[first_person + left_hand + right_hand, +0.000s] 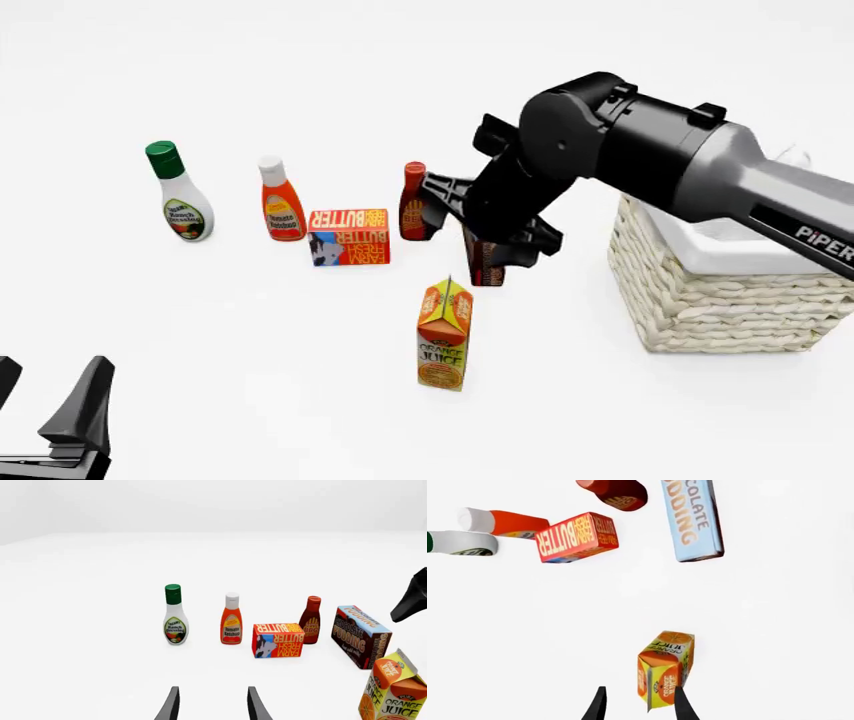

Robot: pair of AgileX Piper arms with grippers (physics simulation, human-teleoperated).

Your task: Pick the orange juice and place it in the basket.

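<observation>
**Juice carton upright on the table, basket off to the right**

Standing upright on the white table (pixel 267 380): the orange juice (pixel 445 334), a small gable-top carton, alone in the open and nearer the arms than the other groceries. Well apart from the basket (pixel 721 300), which sits at the right of the front view. Woven cream walls, white cloth lining at the rim; inside largely hidden behind the right arm (pixel 641 150), so contents not to be told.

Behind the carton, in a loose row: ranch dressing bottle (pixel 178 191) with green cap, ketchup bottle (pixel 279 199) with white cap, butter box (pixel 350 236), BBQ sauce bottle (pixel 415 201), and a chocolate pudding box (pixel 360 636), mostly hidden by the arm in the front view. All closed, all upright or resting flat.

Right gripper (pixel 638 705) poised above the table, looking down; fingers parted, nothing between them, carton top just beside one fingertip in the right wrist view. Touching or not: cannot tell.

Left gripper (pixel 212 705) low at the near left of the table, fingers spread apart, holding nothing, far from the carton.
</observation>
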